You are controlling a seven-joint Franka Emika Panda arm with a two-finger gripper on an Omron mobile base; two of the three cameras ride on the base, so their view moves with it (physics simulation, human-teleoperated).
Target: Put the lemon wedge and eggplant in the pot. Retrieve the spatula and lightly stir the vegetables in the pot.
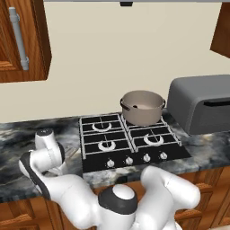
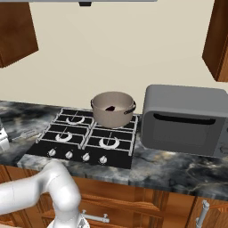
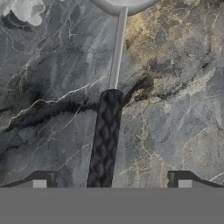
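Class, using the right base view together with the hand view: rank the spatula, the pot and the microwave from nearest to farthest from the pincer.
1. Spatula: on the counter left of the stove, its dark handle lying between the open pincer tips.
2. Pot: on the stove's back right burner.
3. Microwave: on the counter right of the stove, beyond the pot.

Glossy white arm (image 1: 67, 188), dark joints

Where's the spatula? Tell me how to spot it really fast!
Find the black stove on the marble counter. Look just left of it: the spatula lies flat on the stone, apart from the pot. It is the only long thin thing there, with a dark bumpy handle, a slim grey neck, and the open gripper above it.
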